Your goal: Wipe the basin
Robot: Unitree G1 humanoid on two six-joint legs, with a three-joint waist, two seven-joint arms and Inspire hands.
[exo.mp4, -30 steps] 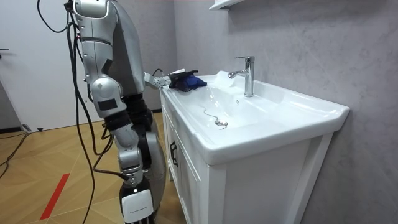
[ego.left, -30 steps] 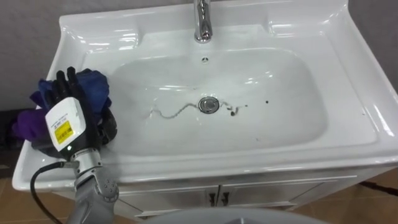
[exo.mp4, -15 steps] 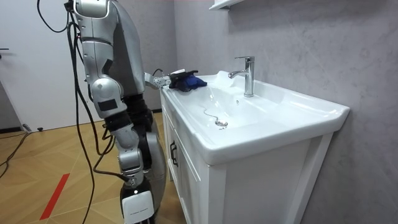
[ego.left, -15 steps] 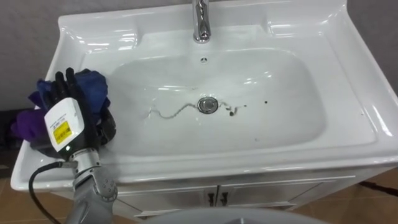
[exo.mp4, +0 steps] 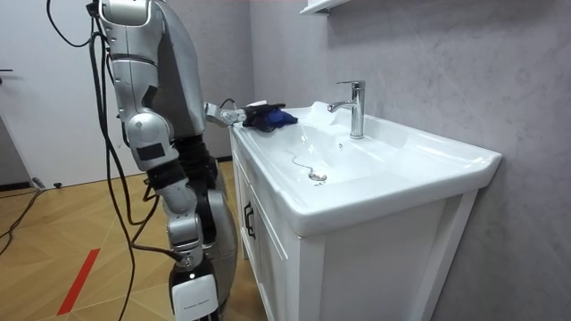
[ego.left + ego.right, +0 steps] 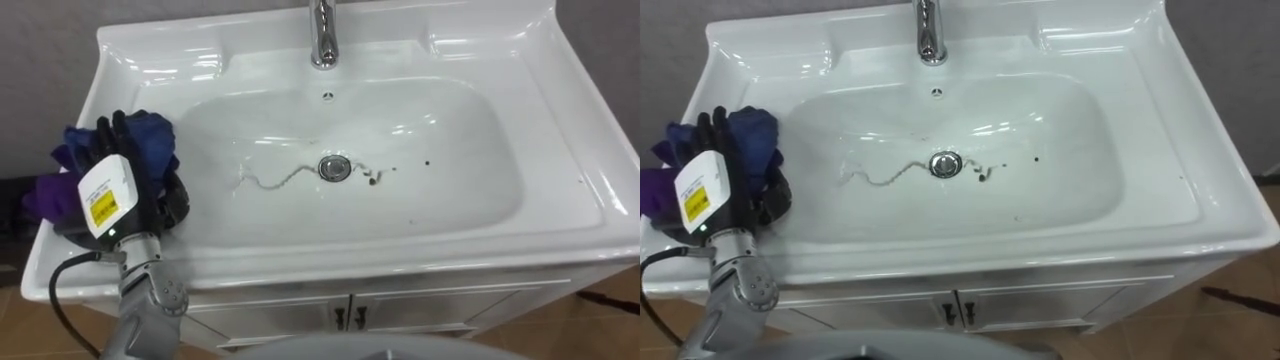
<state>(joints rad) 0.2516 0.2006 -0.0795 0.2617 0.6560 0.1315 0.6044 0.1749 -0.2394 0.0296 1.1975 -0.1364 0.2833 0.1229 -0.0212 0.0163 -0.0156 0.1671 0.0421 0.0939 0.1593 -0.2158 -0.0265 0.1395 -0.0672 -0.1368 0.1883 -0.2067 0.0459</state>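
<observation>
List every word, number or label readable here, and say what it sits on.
Yellow label on the back of the left hand: print too small to read.
Basin, tap, blue cloth: no text visible.

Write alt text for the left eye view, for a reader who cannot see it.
The robot's left hand lies on a bunched blue cloth on the left rim of a white basin. In the bowl, a thin dark squiggle and some specks sit beside the drain, below the faucet.
</observation>
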